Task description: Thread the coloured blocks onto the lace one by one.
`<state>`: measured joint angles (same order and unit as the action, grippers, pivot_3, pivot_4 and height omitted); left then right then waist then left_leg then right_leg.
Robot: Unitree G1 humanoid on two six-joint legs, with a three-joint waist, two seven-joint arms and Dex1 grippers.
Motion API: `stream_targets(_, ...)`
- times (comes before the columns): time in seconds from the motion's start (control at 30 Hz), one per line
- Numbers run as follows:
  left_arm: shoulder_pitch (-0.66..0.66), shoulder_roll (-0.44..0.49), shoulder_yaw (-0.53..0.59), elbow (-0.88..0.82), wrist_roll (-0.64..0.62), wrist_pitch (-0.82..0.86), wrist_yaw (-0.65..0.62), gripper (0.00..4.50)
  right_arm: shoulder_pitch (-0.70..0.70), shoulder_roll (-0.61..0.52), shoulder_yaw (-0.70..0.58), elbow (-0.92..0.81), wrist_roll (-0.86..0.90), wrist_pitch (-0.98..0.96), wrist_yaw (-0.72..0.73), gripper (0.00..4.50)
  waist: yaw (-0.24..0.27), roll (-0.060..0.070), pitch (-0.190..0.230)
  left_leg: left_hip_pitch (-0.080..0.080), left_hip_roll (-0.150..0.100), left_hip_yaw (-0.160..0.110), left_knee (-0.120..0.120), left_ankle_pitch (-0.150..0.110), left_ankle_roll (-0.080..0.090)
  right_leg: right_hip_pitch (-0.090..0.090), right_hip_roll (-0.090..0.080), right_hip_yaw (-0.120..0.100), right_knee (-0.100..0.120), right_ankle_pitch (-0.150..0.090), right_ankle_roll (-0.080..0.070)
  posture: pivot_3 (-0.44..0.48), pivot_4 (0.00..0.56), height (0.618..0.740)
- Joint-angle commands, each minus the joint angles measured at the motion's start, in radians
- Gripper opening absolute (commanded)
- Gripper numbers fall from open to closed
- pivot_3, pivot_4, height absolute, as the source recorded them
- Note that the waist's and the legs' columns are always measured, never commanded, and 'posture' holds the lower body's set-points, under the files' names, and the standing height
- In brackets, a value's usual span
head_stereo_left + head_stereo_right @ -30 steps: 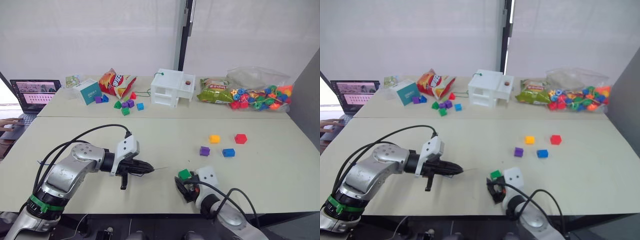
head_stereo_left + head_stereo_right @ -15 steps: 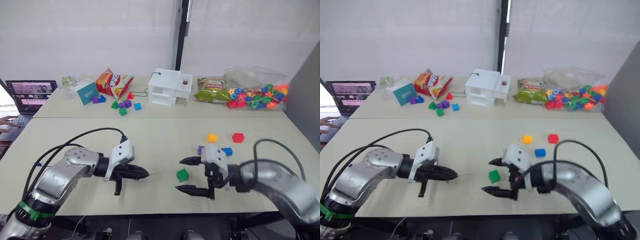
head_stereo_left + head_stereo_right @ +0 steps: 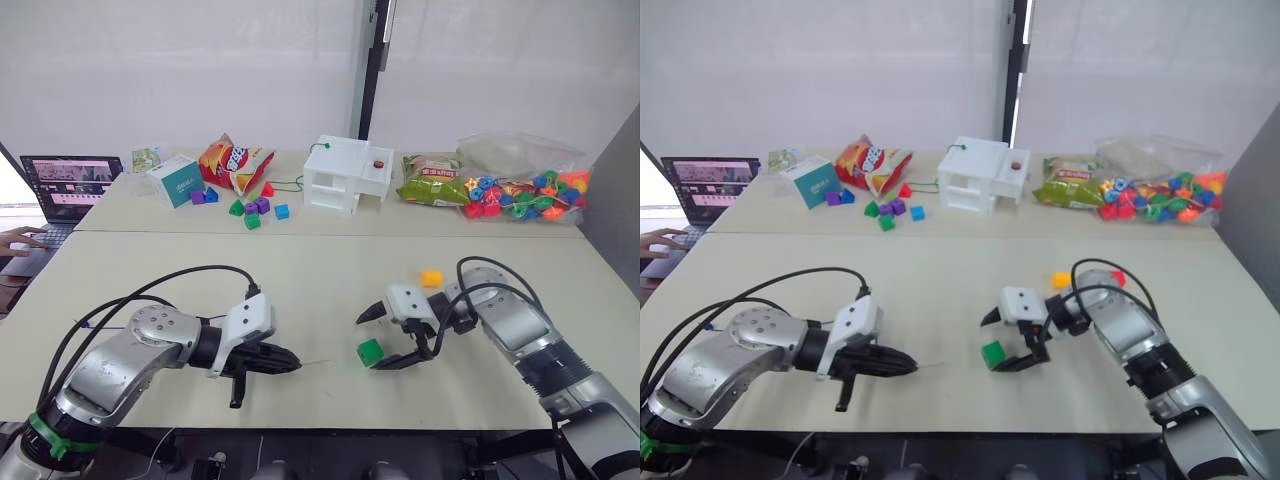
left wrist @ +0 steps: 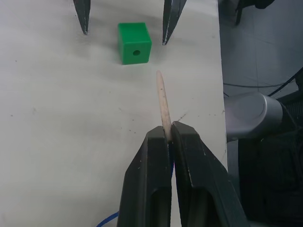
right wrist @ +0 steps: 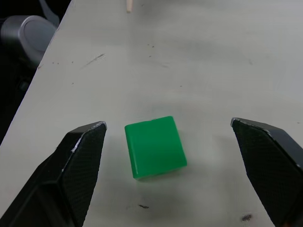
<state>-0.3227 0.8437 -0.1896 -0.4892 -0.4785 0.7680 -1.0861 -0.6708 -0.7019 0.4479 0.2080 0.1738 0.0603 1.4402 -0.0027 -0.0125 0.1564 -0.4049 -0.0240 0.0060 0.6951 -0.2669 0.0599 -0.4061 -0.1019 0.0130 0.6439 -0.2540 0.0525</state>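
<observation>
Straddling green block [image 5: 155, 146], right gripper [image 3: 382, 338] fingers spread.

I'm looking at what reads as a lab or test room: two pale tables [image 3: 300, 255] pushed together against a plain white curtain [image 3: 180, 70], a laptop [image 3: 62, 187] at the far left with a person's hand [image 3: 18, 238] on its keyboard, and props laid out along the back: snack bags [image 3: 232, 163], a white toy house [image 3: 347, 175], a bag of beads [image 3: 520, 185].
</observation>
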Motion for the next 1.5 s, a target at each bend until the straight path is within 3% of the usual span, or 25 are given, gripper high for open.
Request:
stream_targets(0.03,-0.031,-0.005,-0.031,-0.042,0.026,0.019,0.045,0.00,-0.006,0.016,-0.020,0.025,-0.023,-0.061,0.022,3.25,0.000,0.000,0.000,0.000,0.000,0.000,0.000,0.000,0.000,0.000,0.000,0.000,0.000,0.000,0.000,0.000,0.150,0.740)
stream_targets(0.23,-0.049,-0.034,-0.092,-0.043,0.064,0.029,0.101,0.00,0.043,0.021,-0.057,0.053,-0.039,-0.082,-0.015,1.22,0.002,0.000,0.000,0.000,0.000,-0.001,0.000,0.001,-0.001,0.000,-0.001,0.000,0.001,0.000,0.000,0.000,0.150,0.740)
stream_targets(0.5,-0.148,-0.097,-0.191,0.029,0.163,-0.005,0.137,0.00,0.191,0.019,-0.161,-0.206,0.023,0.179,-0.164,1.18,0.013,0.000,0.000,0.001,-0.001,-0.001,0.000,0.002,-0.003,0.000,-0.002,0.000,0.002,0.000,-0.001,0.000,0.150,0.740)
stream_targets(0.73,-0.212,-0.122,-0.234,0.122,0.213,-0.092,0.076,0.00,0.339,0.018,-0.191,-0.407,0.037,0.338,-0.288,1.18,0.013,0.000,0.000,0.000,-0.002,-0.001,-0.001,0.002,-0.003,-0.001,-0.002,0.000,0.002,0.000,-0.001,0.000,0.150,0.740)
stream_targets(1.5,-0.266,-0.196,-0.303,0.224,0.316,-0.183,-0.026,0.00,0.333,0.009,-0.137,-0.489,0.021,0.371,-0.309,1.18,0.013,0.000,0.000,0.000,-0.002,-0.001,0.000,0.002,-0.002,0.000,0.000,-0.001,0.002,0.000,0.000,0.000,0.150,0.740)
